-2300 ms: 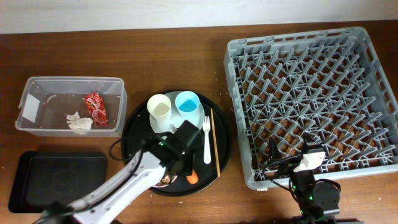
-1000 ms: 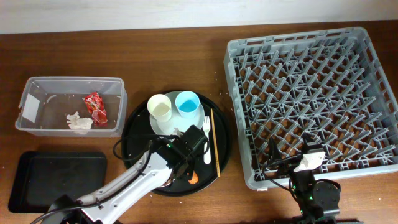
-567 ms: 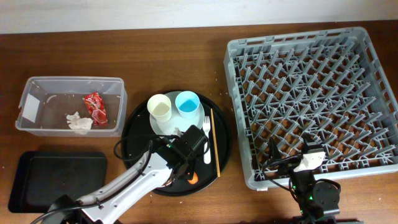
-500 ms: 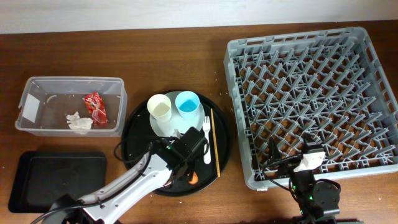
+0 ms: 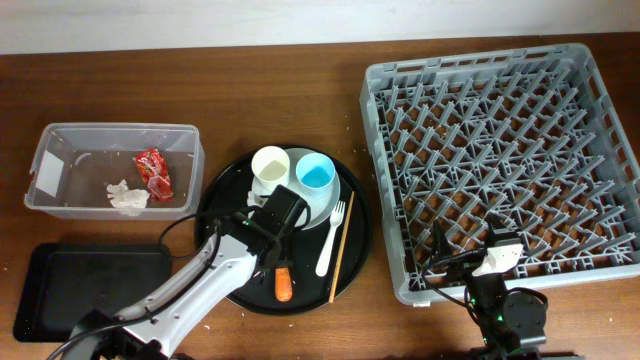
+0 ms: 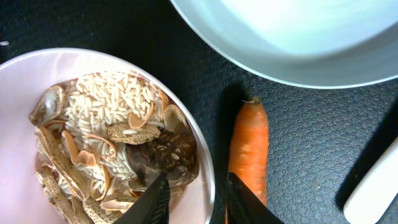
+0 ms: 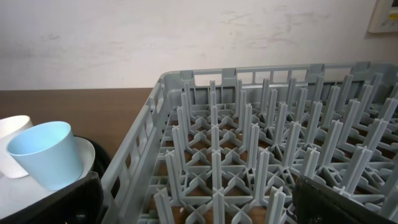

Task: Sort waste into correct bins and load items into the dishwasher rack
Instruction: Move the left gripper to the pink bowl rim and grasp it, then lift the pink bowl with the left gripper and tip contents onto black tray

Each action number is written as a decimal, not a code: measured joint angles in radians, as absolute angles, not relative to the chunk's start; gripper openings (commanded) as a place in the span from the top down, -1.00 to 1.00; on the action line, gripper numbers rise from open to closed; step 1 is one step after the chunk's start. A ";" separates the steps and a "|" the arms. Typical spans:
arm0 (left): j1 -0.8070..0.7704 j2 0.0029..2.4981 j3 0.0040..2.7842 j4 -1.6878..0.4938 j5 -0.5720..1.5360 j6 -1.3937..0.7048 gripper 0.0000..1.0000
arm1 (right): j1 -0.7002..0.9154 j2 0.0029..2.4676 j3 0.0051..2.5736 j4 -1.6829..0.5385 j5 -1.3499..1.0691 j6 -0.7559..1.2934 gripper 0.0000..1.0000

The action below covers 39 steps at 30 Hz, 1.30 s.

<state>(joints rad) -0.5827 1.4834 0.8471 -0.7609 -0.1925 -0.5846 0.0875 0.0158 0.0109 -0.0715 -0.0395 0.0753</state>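
My left gripper [image 5: 268, 248] [image 6: 198, 200] is slightly open around the rim of the pinkish-white bowl [image 6: 205, 163], one finger inside it and one outside. The bowl holds brownish food scraps [image 6: 112, 143]. An orange carrot [image 6: 249, 149] [image 5: 284, 287] lies just right of the outer finger. The grey-green plate [image 6: 292, 31] [image 5: 318, 208] carries the cream cup [image 5: 270, 165] and blue cup [image 5: 315, 175]. Fork [image 5: 330, 238] and chopstick [image 5: 339, 250] lie beside it. My right gripper [image 7: 199, 205] [image 5: 450, 262] is open over the near edge of the dishwasher rack [image 5: 500, 150] [image 7: 249, 137].
All the dishes sit on a large round black tray [image 5: 225, 185]. The clear tub [image 5: 120, 127] at the left holds the red wrapper [image 5: 153, 172] and the white tissue [image 5: 127, 197]. A shallow black tray [image 5: 90, 290] lies at the front left.
My left gripper has moved left, and the round tray has turned clockwise with it. The cups shifted right, the carrot shifted left, and the fork and chopstick now lie slanted. The right arm is still.
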 measured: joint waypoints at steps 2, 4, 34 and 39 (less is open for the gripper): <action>-0.583 1.485 0.864 -0.772 -0.192 -0.556 0.37 | 0.088 0.016 0.011 -0.072 -0.039 0.075 -0.97; -0.583 1.485 0.916 -0.809 -0.192 -0.522 0.38 | 0.088 0.016 0.011 -0.072 -0.039 0.075 -0.97; -0.583 1.581 0.939 -0.798 -0.177 -0.575 0.59 | 0.088 0.016 0.011 -0.072 -0.039 0.075 -0.97; -0.583 1.581 0.939 -0.795 -0.185 -0.581 0.59 | 0.088 0.016 0.011 -0.072 -0.039 0.075 -0.97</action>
